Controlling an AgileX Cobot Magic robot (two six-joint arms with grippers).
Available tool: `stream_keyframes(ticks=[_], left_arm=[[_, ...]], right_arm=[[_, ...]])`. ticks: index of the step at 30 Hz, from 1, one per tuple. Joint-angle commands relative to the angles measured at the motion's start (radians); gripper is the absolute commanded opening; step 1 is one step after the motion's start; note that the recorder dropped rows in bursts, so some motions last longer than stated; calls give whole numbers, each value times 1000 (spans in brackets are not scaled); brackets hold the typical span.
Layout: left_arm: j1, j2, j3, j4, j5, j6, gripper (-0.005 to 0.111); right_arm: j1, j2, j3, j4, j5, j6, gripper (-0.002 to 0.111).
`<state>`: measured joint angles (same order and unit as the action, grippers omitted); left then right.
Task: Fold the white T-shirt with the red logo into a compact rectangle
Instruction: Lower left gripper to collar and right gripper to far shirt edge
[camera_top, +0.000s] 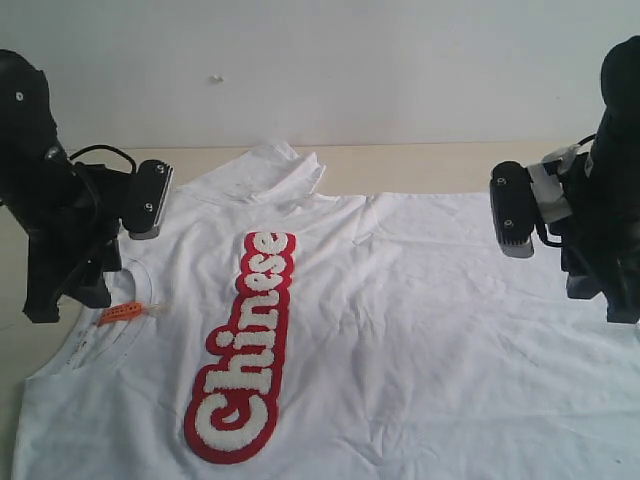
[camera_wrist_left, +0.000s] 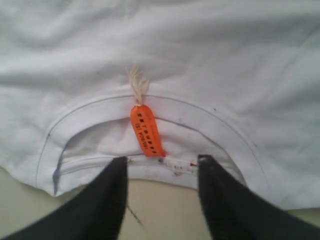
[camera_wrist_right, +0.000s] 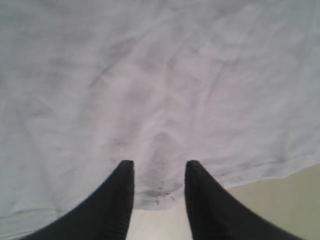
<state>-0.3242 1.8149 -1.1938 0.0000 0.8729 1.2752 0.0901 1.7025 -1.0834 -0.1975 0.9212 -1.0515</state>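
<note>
The white T-shirt (camera_top: 420, 300) lies spread flat on the table, collar to the left and hem to the right. The red logo (camera_top: 245, 345) runs down its chest as one long strip reading "Chinese". An orange neck tag (camera_top: 120, 312) (camera_wrist_left: 146, 131) lies inside the ribbed collar (camera_wrist_left: 100, 107). My left gripper (camera_top: 95, 290) (camera_wrist_left: 161, 160) is open, its fingertips at the collar's edge just short of the tag, holding nothing. My right gripper (camera_top: 600, 295) (camera_wrist_right: 159, 164) is open over the hem's edge (camera_wrist_right: 165, 192), with cloth showing between the fingers but not pinched.
One sleeve (camera_top: 270, 165) is bunched up at the far edge of the shirt. The beige tabletop (camera_top: 450, 155) shows beyond the shirt, with a pale wall (camera_top: 350, 60) behind it. Both black arms stand at the sides of the shirt.
</note>
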Motion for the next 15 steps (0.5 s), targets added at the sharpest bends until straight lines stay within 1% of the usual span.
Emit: stream_keyframes(ticks=[1, 2, 4, 8, 10, 13, 15], left_arm=[[-4, 32, 4, -21, -47, -17, 76], [-4, 45, 4, -21, -49, -17, 76], [-4, 66, 4, -14, -50, -17, 75], [8, 84, -5, 0, -39, -17, 75], [26, 84, -10, 0, -39, -17, 75], [56, 84, -16, 0, -33, -17, 75], [70, 84, -16, 0, -29, -17, 75]], right_arm=[[-4, 3, 2, -55, -56, 6, 59], [-4, 9, 2, -58, -61, 3, 63], [-4, 23, 2, -76, -65, 2, 68], [-4, 73, 2, -170, -65, 9, 76], [-4, 94, 2, -185, -69, 1, 78], [-9, 100, 2, -191, -113, 2, 76], [-28, 102, 2, -144, -149, -15, 65]])
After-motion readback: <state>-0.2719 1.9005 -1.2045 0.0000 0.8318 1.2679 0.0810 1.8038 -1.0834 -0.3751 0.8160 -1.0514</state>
